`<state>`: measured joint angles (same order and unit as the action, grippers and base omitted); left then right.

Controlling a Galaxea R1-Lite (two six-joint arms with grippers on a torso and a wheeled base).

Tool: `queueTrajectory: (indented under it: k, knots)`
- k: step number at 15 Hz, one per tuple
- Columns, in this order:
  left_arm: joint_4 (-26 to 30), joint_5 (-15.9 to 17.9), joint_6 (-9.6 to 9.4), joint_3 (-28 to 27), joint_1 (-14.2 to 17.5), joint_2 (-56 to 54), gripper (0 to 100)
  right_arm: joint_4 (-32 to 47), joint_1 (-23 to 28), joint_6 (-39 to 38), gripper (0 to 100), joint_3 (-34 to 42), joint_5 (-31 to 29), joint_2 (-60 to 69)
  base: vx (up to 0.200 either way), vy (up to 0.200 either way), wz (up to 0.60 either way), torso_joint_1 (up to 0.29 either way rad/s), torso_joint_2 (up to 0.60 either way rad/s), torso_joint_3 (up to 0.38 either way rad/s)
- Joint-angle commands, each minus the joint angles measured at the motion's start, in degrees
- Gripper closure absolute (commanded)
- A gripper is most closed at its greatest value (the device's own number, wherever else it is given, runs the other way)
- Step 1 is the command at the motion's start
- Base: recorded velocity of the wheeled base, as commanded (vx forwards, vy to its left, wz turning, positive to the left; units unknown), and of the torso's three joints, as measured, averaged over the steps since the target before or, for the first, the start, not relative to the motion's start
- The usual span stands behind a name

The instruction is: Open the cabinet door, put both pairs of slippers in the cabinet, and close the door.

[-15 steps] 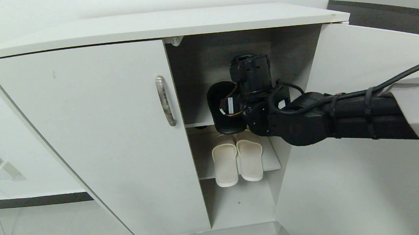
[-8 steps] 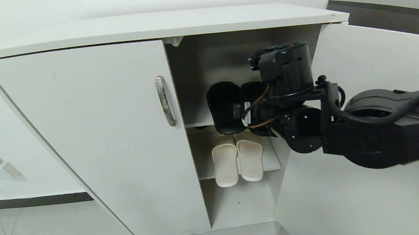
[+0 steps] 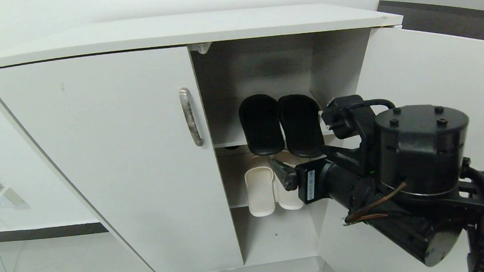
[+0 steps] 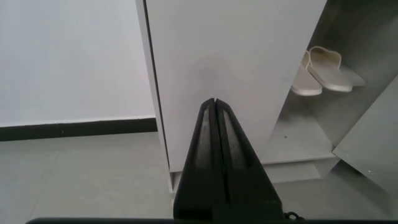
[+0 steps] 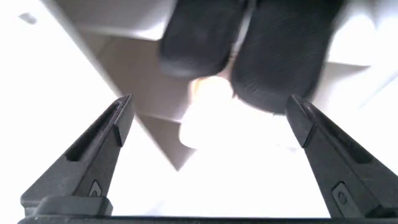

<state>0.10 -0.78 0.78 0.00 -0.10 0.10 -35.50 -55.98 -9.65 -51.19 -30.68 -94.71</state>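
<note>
Withdrawal after release

My right pincer (image 5: 208,106) has backed out of the cabinet (image 3: 176,28), jaws spread wide and empty. The black slippers (image 3: 262,124) lie on the upper shelf (image 3: 225,144), the white slippers (image 3: 260,189) beneath. My left pincer (image 4: 215,109) is pressed closed, empty.

The right tool (image 3: 282,175) has pulled back out of the cabinet (image 3: 176,30), leaving the black slippers (image 3: 300,124) on the upper shelf (image 3: 225,144).

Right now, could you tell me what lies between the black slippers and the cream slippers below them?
A white shelf board in the head view: the black slippers rest on it, the cream slippers lie beneath.
</note>
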Motion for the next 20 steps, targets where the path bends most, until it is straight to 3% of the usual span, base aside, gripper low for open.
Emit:
queueTrajectory:
  k: [1,3,4,11,20]
  knots:
    - [0.0,0.0,0.01,0.0,0.0,0.0,100,-1.4,-0.3,0.3,0,3.6,0.5,0.1,0.0,0.0,0.0,0.0,0.0,0.0]
    - [0.0,0.0,0.01,0.0,0.0,0.0,100,-1.5,-0.5,0.2,0,3.7,0.6,0.1,0.0,0.0,0.0,0.0,0.0,0.0]
    - [0.0,0.0,0.01,0.0,0.0,0.0,100,-1.5,-0.9,0.2,100,3.6,0.5,0.1,0.0,0.0,0.0,0.0,0.0,0.0]
    - [0.0,0.0,0.01,0.0,0.0,0.0,100,-1.5,-1.6,0.5,100,3.7,0.1,0.3,0.0,0.0,0.0,0.0,0.0,0.0]
    - [0.0,0.0,0.1,0.0,0.0,0.0,100,-1.5,-1.5,0.7,100,3.8,0.1,-0.1,-0.2,0.0,0.0,0.001,0.0,0.004]
